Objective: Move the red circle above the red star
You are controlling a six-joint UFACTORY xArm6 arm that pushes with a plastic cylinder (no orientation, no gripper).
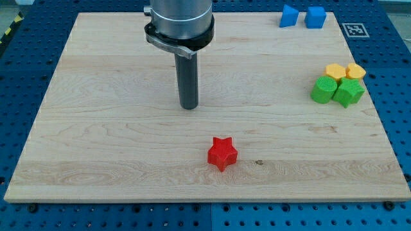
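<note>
A red star (222, 153) lies on the wooden board (96, 128), low in the view and a little right of centre. My tip (189, 106) rests on the board above and to the left of the star, well apart from it. No red circle shows anywhere in the view; the rod and arm may hide it.
Two blue blocks (289, 16) (314, 17) sit at the view's top right. At the right edge, two yellow blocks (335, 70) (355, 71) touch two green blocks (323, 90) (349, 92) below them. A marker tag (355, 29) sits beside the board's top right corner.
</note>
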